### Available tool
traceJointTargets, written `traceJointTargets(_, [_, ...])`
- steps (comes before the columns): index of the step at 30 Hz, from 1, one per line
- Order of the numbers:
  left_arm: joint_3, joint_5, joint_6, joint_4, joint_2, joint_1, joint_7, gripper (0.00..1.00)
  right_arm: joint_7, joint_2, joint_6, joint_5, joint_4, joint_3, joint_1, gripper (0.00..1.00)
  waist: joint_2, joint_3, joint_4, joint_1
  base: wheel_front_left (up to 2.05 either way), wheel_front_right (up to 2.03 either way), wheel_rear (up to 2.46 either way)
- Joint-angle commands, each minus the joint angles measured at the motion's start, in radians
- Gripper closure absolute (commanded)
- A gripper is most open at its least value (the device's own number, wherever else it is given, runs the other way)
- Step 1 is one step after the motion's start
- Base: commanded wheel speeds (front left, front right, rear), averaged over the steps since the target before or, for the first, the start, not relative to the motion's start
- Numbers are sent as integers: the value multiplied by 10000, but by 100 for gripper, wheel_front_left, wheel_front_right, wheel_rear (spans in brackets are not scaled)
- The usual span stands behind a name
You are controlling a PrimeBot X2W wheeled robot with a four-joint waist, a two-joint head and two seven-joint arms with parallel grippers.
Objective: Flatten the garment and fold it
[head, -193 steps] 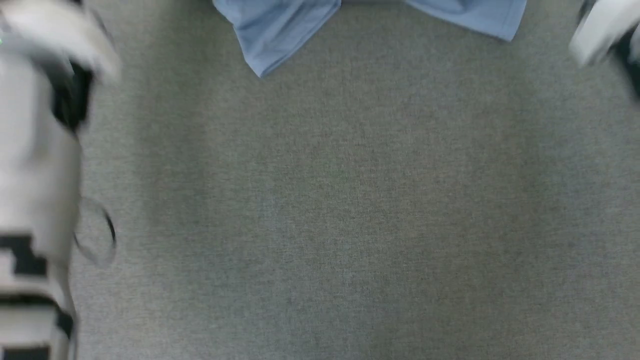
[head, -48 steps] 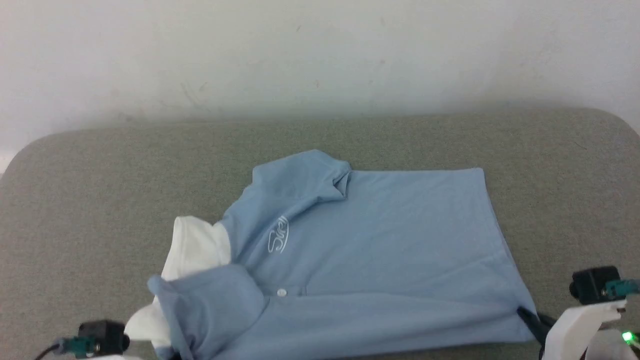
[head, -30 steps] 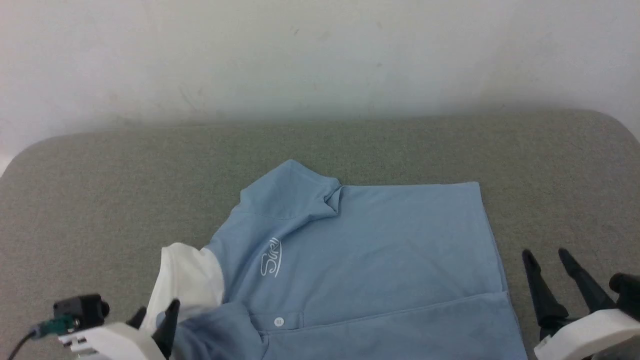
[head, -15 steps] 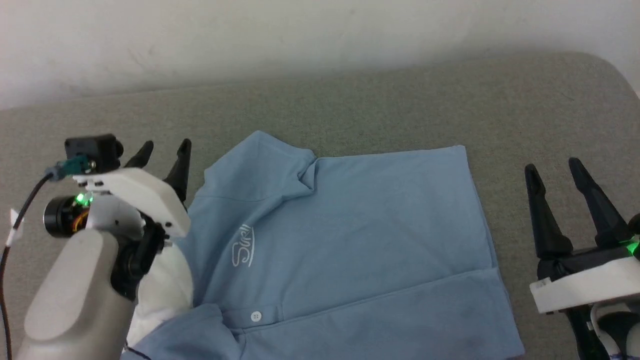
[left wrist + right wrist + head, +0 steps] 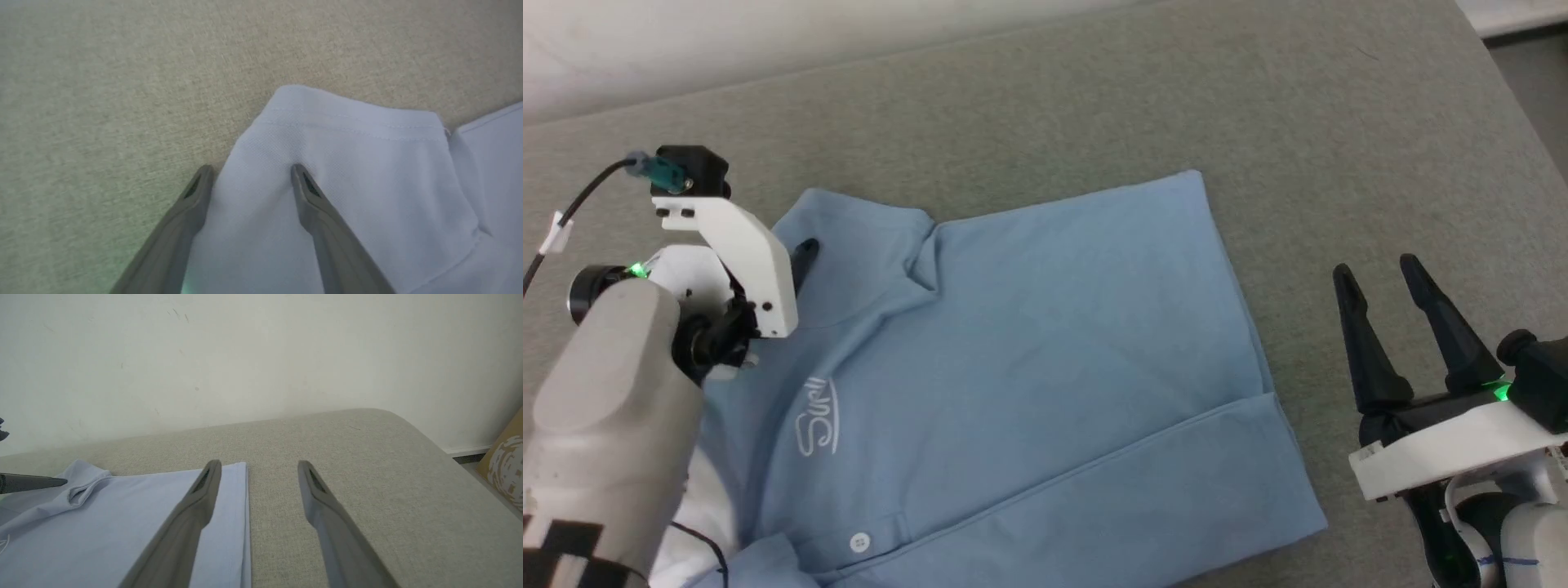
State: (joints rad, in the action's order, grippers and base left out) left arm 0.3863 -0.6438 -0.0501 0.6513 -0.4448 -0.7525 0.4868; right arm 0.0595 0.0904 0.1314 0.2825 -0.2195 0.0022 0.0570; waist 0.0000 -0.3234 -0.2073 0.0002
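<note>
While left gripper [image 5: 251, 168] hangs over sleeve [image 5: 347, 163]: jaws spread wide, nothing held; one finger at the sleeve's outer edge, the other over its cloth. Contact with the fabric cannot be told.
Right gripper [image 5: 1376, 269]: jaws spread wide, empty, above the grey table [image 5: 1094, 82], beside the hem side and apart from it.
Garment [image 5: 1029, 351]: front up, logo [image 5: 818, 416] and button [image 5: 858, 541] showing; near edge turned over in a long strip; white collar [image 5: 707, 506] rumpled beside the left forearm.
Risk 1: a pinch here may take one layer of the sleeve only, and the crease at the armpit would stay.
Risk 2: nothing pins the body, so pulling the sleeve outward would likely drag the whole shirt and disturb the near strip.
Risk 3: the forearm is close over the collar and could snag it.
Change, half a second: left fingers were beside the sleeve over bare table, now across its edge; right gripper much as before.
Camera: it has turned, so the shirt's shift in the head view is no move of the shirt.
</note>
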Motion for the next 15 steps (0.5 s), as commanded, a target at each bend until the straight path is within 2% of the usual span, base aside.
traceJointTargets(1, [92, -50, -69, 144, -41, -141, 199, 0, -74, -41, -7, 37, 50, 3, 154, 0, 0, -466, -526, -2, 0, 0, 0])
traceJointTargets(4, [614, -95, -275, 889, -152, -178, 1884, 0, -93, -52, -7, 83, 237, 36, 158, 0, 0, -460, -666, -2, 0, 0, 0])
traceJointTargets(5, [778, -55, -319, 1026, -206, -177, 2298, 51, -95, -55, -7, 119, 286, 50, 162, 0, 0, -456, -700, -2, 0, 0, 0])
traceJointTargets(6, [864, -119, -362, 1139, -197, -141, 2655, 82, -82, -55, -7, 155, 337, 63, 164, 0, 0, -451, -728, -2, 0, 0, 0])
traceJointTargets(7, [917, -207, -396, 1209, -153, -87, 2932, 100, -64, -56, -7, 223, 384, 73, 165, 0, 0, -443, -741, -2, 0, 0, 0])
traceJointTargets(10, [914, -336, -392, 1120, -21, 30, 2926, 100, 105, 31, -7, 461, 531, 46, 195, 0, 0, -445, -674, -2, 0, 0, 0])
traceJointTargets(15, [519, -185, 137, 689, 53, 207, 1103, 100, 645, 409, -7, 1136, 1136, -98, 775, 0, 0, -410, -281, -2, 0, 0, 0])
